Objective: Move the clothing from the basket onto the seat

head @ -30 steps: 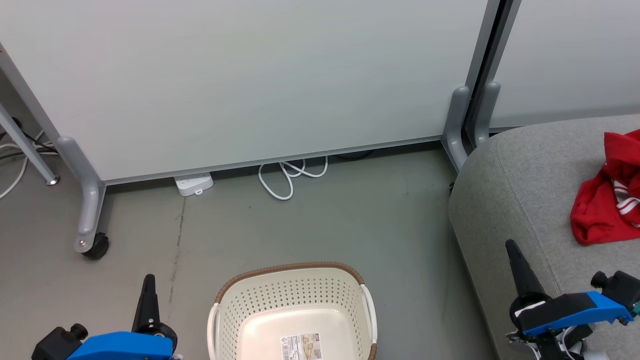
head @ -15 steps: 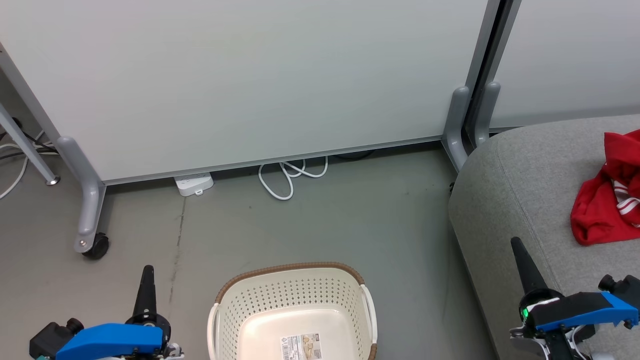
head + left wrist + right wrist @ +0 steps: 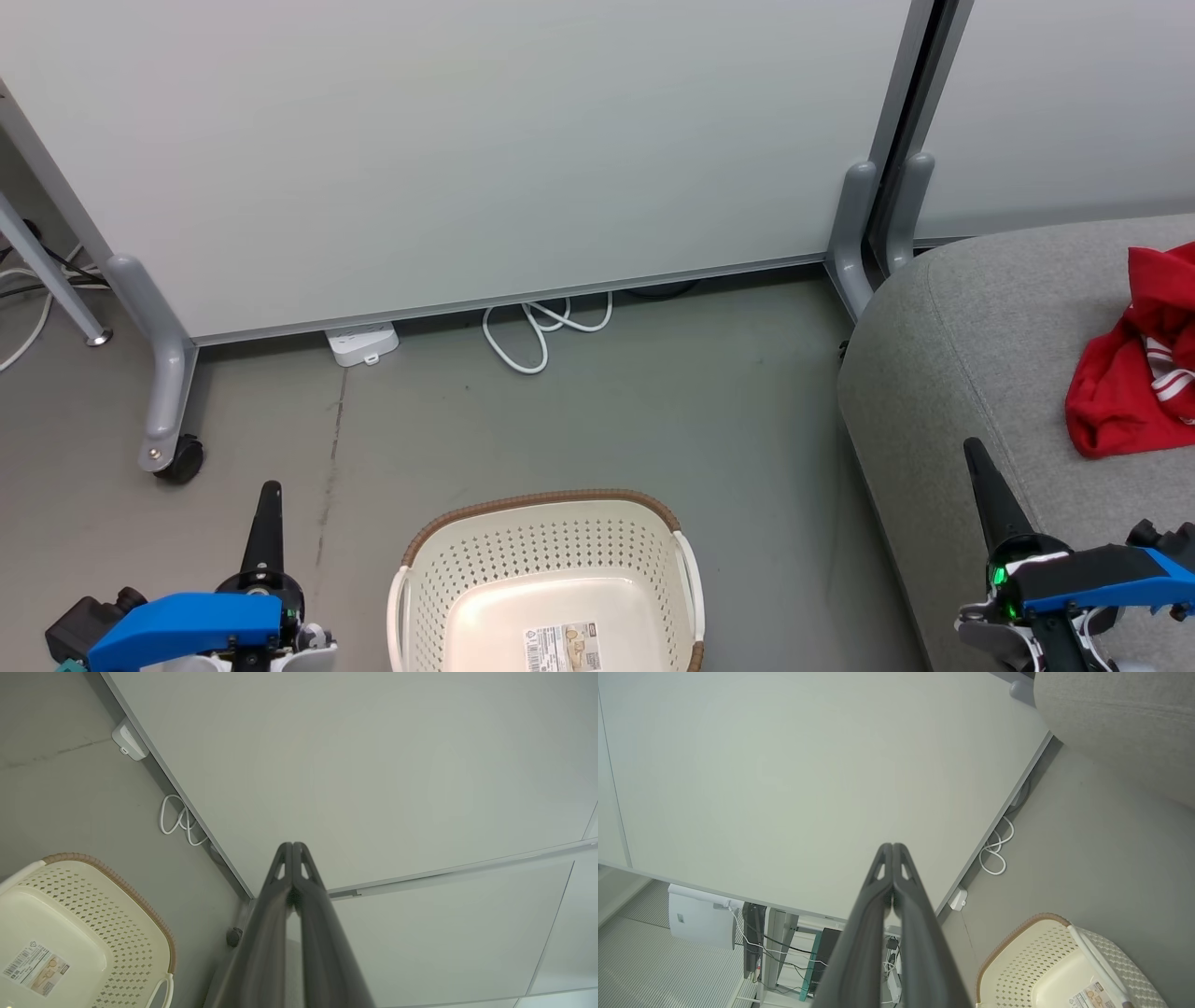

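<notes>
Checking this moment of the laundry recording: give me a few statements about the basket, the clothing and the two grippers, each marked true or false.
1. The basket has no clothing in it. True.
2. The red clothing lies on the floor. False: it lies on the grey seat.
3. The left gripper is shut and holds nothing. True.
4. The right gripper grips a garment. False: it is shut on nothing, apart from the clothing.
5. The white cable sits coiled inside the basket. False: it lies on the floor at the foot of the partition.
</notes>
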